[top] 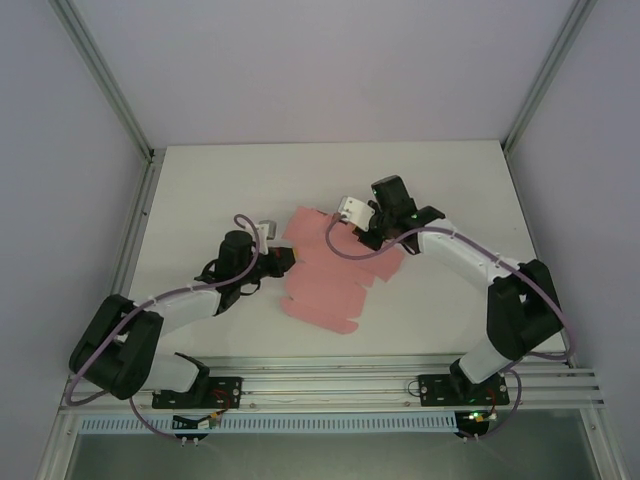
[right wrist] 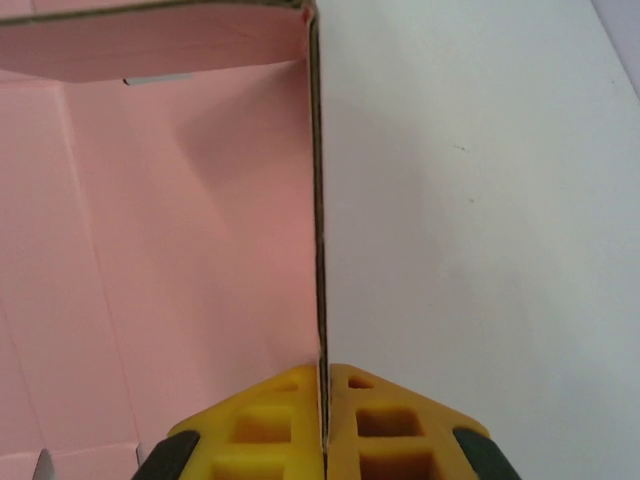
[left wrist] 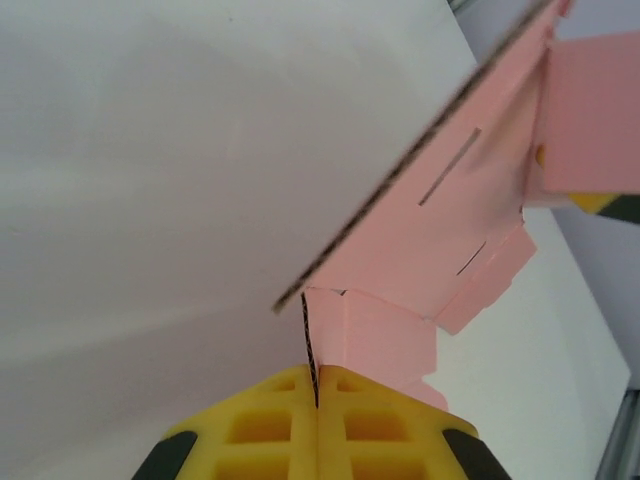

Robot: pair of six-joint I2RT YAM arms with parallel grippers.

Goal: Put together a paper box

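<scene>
Two grippers grip the box [top: 335,270] | left gripper [left wrist: 316,392] clamped on its left flap | right gripper [right wrist: 324,400] clamped on its back edge | table [top: 440,190] white

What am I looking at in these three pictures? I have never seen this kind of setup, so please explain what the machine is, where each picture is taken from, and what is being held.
Two robot arms are bolted at the near edge of a white table. The overhead picture looks down from above and behind them. The other two come from cameras on each wrist, looking past yellow fingers. Held above the table is a pink die-cut sheet, the paper box, not yet assembled. The left gripper is shut on a flap at the sheet's left edge. The right gripper is shut on the edge of a panel at the sheet's back.
</scene>
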